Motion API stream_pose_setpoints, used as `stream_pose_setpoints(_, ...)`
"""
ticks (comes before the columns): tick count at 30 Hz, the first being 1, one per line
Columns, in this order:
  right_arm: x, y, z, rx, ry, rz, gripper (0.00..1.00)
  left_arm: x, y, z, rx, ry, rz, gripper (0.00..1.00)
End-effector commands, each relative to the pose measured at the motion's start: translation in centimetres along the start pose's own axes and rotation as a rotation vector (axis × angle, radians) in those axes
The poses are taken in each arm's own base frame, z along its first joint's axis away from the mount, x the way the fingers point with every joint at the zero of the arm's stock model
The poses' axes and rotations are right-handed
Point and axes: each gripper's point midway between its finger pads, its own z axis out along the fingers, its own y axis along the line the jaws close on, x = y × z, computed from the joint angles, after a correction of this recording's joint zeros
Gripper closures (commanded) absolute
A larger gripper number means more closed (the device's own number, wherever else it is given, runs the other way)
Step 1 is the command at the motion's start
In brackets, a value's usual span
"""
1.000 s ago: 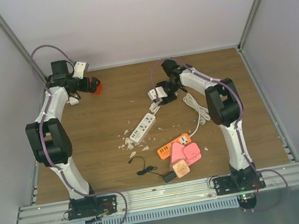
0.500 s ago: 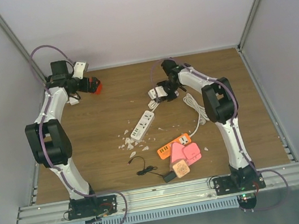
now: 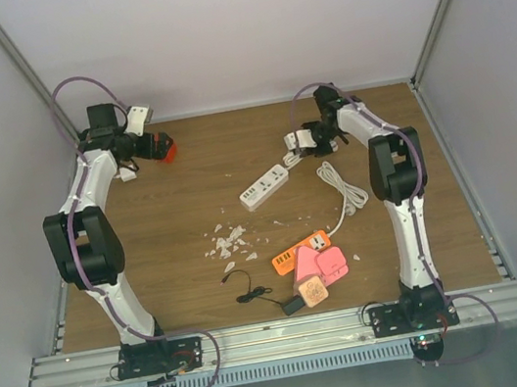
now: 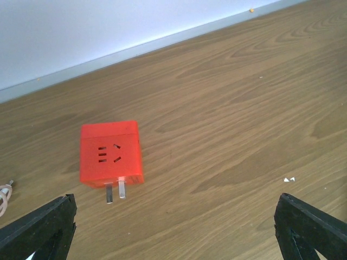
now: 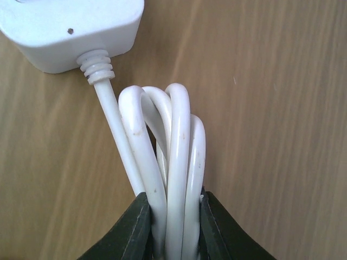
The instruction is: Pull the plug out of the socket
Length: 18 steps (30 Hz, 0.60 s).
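A red cube plug adapter (image 4: 111, 154) with two bare metal prongs lies on the wooden table, also seen in the top view (image 3: 166, 150) at the back left. My left gripper (image 4: 173, 230) is wide open and empty, with the adapter ahead of it to the left; in the top view the left gripper (image 3: 148, 144) sits just beside it. My right gripper (image 5: 172, 227) is shut on looped white cable (image 5: 171, 151) of the white power strip (image 5: 70, 30). In the top view my right gripper (image 3: 314, 140) is at the back right, the strip (image 3: 265, 186) to its front left.
Another white cable (image 3: 342, 189) coils in front of the right gripper. An orange power strip (image 3: 301, 251), pink adapters (image 3: 322, 264), a wooden-coloured cube (image 3: 314, 291) and a black charger with thin cable (image 3: 255, 288) lie near the front. White scraps (image 3: 227, 241) lie mid-table.
My right gripper has moved towards the back right, dragging the white power strip by its cable along with it. The left arm and the red adapter have not moved.
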Motion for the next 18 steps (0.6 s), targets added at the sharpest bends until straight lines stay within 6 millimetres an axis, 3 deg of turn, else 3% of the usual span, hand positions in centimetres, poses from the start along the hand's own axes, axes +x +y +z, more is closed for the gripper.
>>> stream_pose_setpoints(1,6.4,1.2,0.0,-0.026,0.116,0.081,0.84,-2.0,-0.3,-1.0,-0.014,-0.045,0.051,0.01)
stream_pose_setpoints(8,10.8,1.7,-2.2,0.007,0.145,0.214,0.84,-2.6,-0.3,-1.2,-0.021,-0.059,0.067,0.01)
stream_pose_setpoints(9,12.5,2.1,-3.0,0.017,0.158,0.247,0.84,-2.7,-0.2,-1.2,-0.020,-0.061,0.063,0.01)
stream_pose_setpoints(18,19.3,4.6,-6.1,0.050,0.237,0.368,0.84,-3.5,0.5,-1.6,-0.080,-0.126,0.060,0.01)
